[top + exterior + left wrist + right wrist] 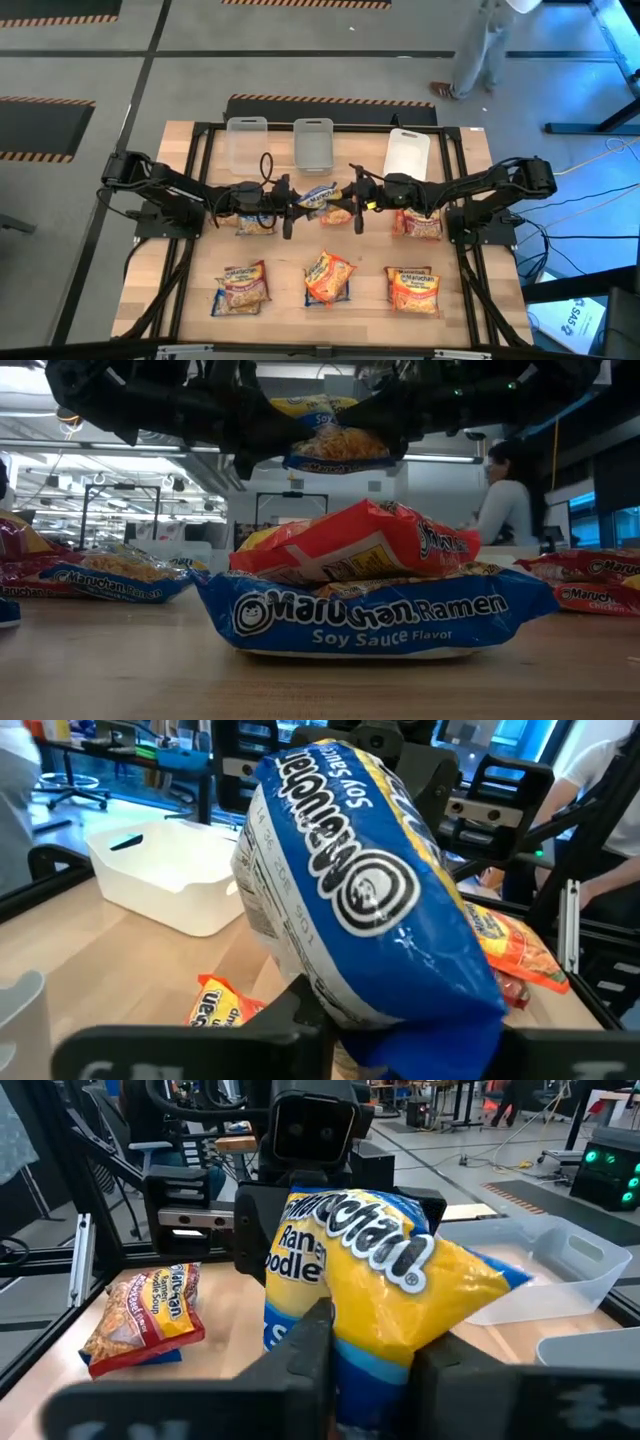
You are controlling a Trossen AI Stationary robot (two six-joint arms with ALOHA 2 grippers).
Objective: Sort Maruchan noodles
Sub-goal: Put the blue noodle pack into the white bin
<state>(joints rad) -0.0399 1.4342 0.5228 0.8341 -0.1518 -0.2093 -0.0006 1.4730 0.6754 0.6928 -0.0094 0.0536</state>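
Left gripper: fingers clamped on the blue-and-yellow packet, held up over mid-table.
Right gripper: pinching the same packet from the other side; a mid-air handover, by my read.
Progress: early, nothing binned yet. Packets still lie along the near row, with more under each arm.
Far tubs: left tub and middle tub look empty; white tub shows nothing inside.
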